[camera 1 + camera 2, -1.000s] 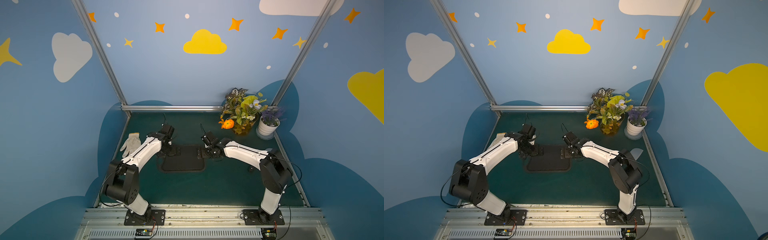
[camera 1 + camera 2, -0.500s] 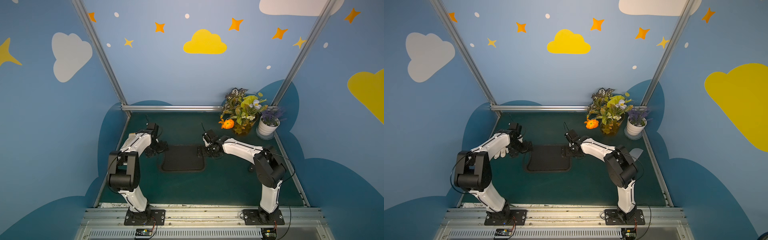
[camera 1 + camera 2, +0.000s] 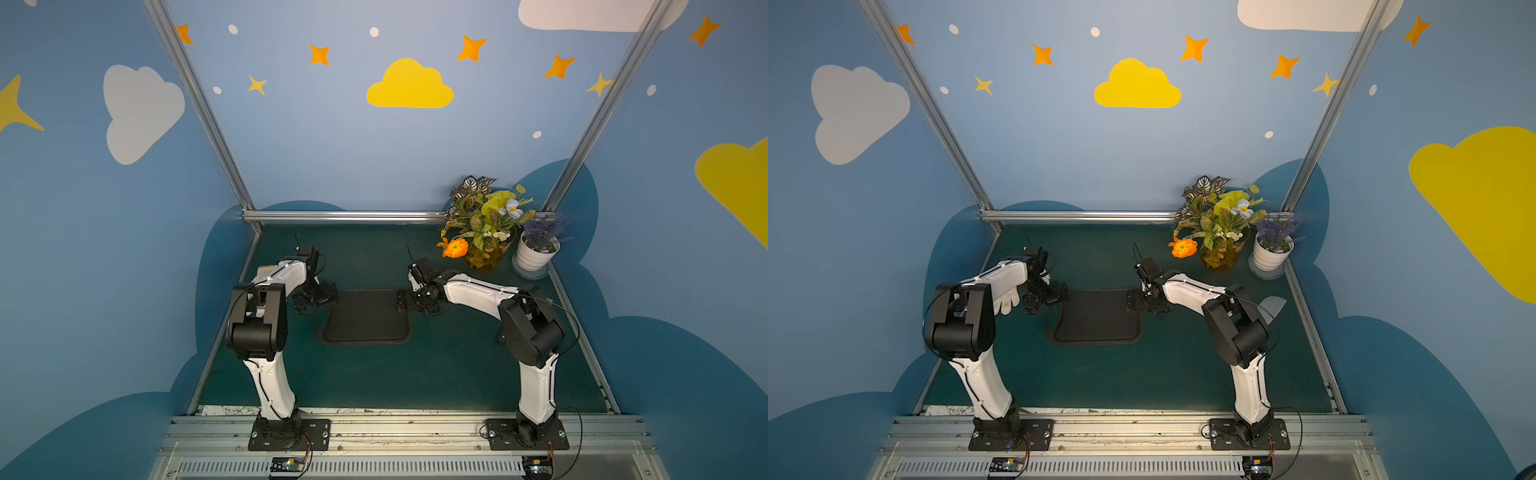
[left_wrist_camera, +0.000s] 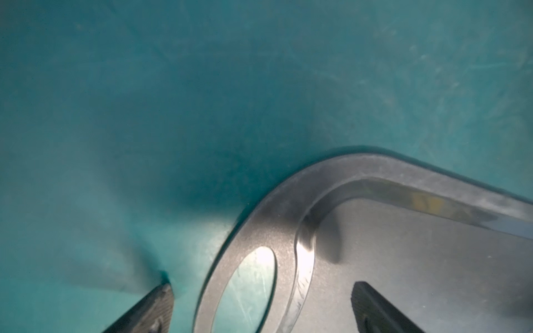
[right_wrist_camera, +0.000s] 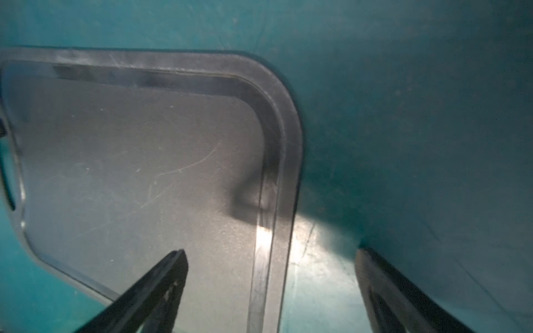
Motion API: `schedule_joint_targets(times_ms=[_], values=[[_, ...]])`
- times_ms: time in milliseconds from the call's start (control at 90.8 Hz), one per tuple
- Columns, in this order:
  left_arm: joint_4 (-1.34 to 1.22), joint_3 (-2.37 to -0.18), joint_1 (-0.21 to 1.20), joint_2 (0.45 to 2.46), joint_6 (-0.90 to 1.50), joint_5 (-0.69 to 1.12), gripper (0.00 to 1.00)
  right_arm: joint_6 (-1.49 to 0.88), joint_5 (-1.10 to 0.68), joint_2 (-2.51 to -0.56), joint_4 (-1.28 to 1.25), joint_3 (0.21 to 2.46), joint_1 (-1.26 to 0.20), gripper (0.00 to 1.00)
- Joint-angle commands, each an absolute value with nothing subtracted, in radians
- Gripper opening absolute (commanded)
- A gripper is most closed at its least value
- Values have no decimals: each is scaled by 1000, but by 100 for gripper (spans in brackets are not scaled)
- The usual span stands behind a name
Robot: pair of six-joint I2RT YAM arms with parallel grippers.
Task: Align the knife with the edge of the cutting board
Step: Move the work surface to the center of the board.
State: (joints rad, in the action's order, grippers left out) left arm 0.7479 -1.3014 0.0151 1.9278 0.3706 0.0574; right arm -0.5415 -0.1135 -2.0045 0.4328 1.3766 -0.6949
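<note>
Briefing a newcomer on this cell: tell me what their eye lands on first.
The black board lies in the middle of the green table; the left arm and right arm sit at its opposite short ends, jaws open astride its rim. Bright potted flowers stand in the far right corner.

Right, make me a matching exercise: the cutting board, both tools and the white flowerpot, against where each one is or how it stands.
1 cutting board
2 left tool
3 right tool
4 white flowerpot

A open, astride the board's plain end
B far right corner of the green mat
C flat on the mat, between both tools
D open, astride the board's handle-hole end

Pairs: 1-C, 2-D, 3-A, 4-B
</note>
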Motion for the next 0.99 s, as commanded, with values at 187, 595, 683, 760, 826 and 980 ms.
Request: schedule_joint_targets(times_ms=[187, 595, 683, 760, 826, 980], values=[[799, -1296, 53, 1985, 373, 101, 100, -565, -117, -2036, 392, 1380, -717, 96], [821, -1261, 147, 1967, 416, 120, 100, -611, -75, -2016, 383, 1325, -752, 96], [821, -1250, 168, 1964, 426, 126, 100, -625, -67, -2009, 371, 1308, -759, 96], [821, -1241, 190, 1954, 435, 126, 100, -637, -60, -2000, 365, 1293, -762, 96], [813, -1229, 204, 1942, 446, 131, 100, -643, -57, -1990, 358, 1276, -762, 96], [775, -1188, 241, 1913, 480, 152, 100, -644, -43, -1966, 359, 1242, -760, 96]])
